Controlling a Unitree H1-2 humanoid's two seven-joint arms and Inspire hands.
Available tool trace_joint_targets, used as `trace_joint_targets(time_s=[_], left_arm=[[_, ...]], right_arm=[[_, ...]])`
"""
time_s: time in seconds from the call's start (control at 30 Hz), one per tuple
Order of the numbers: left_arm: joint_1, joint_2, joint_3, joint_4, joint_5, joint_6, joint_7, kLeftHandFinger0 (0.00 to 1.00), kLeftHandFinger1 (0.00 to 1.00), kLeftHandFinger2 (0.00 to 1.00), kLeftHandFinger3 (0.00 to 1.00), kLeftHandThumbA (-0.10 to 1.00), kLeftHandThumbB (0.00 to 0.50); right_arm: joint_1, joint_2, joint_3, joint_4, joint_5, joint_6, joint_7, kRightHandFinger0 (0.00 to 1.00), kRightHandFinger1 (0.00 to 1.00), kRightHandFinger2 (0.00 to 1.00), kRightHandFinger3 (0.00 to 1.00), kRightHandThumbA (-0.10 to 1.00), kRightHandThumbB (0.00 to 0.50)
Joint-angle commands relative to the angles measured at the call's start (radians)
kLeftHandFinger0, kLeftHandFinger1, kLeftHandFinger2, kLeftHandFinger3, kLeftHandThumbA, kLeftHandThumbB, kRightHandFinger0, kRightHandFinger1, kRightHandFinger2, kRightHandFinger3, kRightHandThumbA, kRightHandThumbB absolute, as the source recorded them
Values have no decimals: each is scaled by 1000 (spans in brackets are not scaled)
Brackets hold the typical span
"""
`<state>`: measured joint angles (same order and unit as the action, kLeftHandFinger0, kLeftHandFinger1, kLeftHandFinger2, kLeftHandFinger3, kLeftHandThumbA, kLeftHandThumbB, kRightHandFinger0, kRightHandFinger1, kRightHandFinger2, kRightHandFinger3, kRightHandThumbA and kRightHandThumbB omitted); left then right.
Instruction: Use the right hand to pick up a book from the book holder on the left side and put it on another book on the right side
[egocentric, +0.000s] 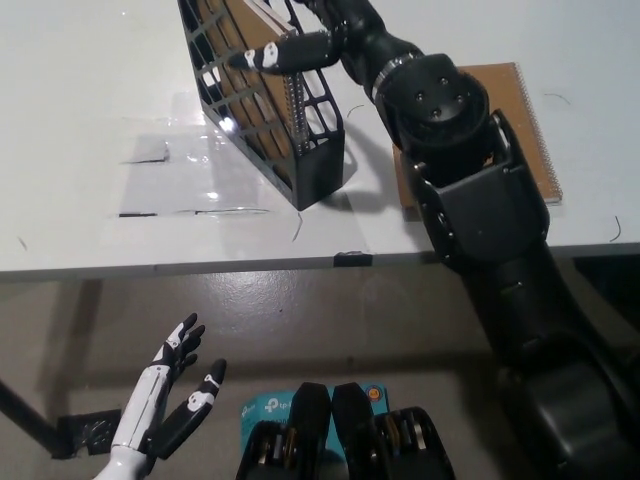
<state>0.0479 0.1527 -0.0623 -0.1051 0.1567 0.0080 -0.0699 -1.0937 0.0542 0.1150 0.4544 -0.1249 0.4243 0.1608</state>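
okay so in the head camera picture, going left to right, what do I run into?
Left hand, open below the table edge → black book holder with a brown book standing in it → right hand at the holder's top → brown spiral notebook lying flat on the white table.

We see our right hand (318, 30) glossy black with white fingertip marks, and our left hand (165, 410) white with black fingertips.
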Motion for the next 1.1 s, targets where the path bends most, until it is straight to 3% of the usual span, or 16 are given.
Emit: trace_joint_targets(time_s=[0.0,0.17,0.47,0.77,0.9,1.07], left_arm=[[-11,6,1,-7,-9,-25,-5,1000,1000,1000,1000,738,28],[-17,8,-2,-6,0,-30,-3,1000,1000,1000,1000,779,20],[-16,11,0,-6,9,-41,3,1000,1000,1000,1000,759,0],[-18,8,0,-5,3,-39,1,1000,1000,1000,1000,752,1],[-21,8,1,-4,1,-31,0,1000,1000,1000,1000,767,25],[-22,12,2,-1,-1,-37,-2,1000,1000,1000,1000,785,29]], right_arm=[[-45,-13,8,11,13,-7,23,1000,1000,1000,1000,1000,352],[-56,-17,-2,79,18,-37,16,1000,1000,1000,1000,1000,310],[-102,-7,-17,235,23,-114,-12,1000,1000,1000,1000,1000,289],[-133,10,-9,279,15,-105,-33,1000,1000,1000,1000,1000,345],[-151,14,-20,302,26,-111,-37,1000,1000,1000,1000,1000,369],[-166,15,-14,314,18,-114,-41,1000,1000,1000,1000,1000,373]])
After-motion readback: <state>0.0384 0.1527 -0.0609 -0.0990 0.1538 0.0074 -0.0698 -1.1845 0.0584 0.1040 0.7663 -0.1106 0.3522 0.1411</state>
